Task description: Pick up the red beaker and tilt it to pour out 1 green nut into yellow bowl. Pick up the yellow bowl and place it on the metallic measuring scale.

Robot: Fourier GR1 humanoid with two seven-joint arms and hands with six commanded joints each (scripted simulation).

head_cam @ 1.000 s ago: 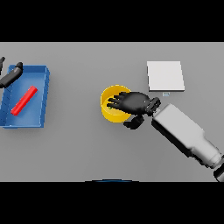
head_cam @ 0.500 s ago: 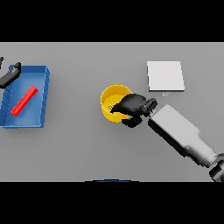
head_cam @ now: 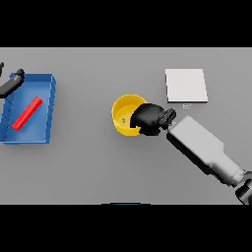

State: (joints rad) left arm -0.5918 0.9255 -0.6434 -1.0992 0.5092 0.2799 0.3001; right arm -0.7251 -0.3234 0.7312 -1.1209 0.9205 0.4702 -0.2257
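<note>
Dark right hand (head_cam: 150, 118) is curled over the right rim of the yellow bowl (head_cam: 123, 114) at frame centre, gripping it, prob. to lift it. A small green nut (head_cam: 123, 120) sits inside, so pour looks still to come. Metallic scale (head_cam: 185, 85) lies upper right on the grey bench (head_cam: 98, 167), near, w/ clear path. Far left: red beaker (head_cam: 27, 113) lying in blue tray (head_cam: 49, 113); left hand (head_cam: 12, 82) idle at tray's corner, fingers can't tell

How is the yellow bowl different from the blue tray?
The yellow bowl is round; the blue tray is a rectangle. The bowl holds a small green nut; the tray holds a long red beaker lying down. The right hand grips the bowl's rim; the left hand is at the tray's corner. Both rest on the grey table.
</note>
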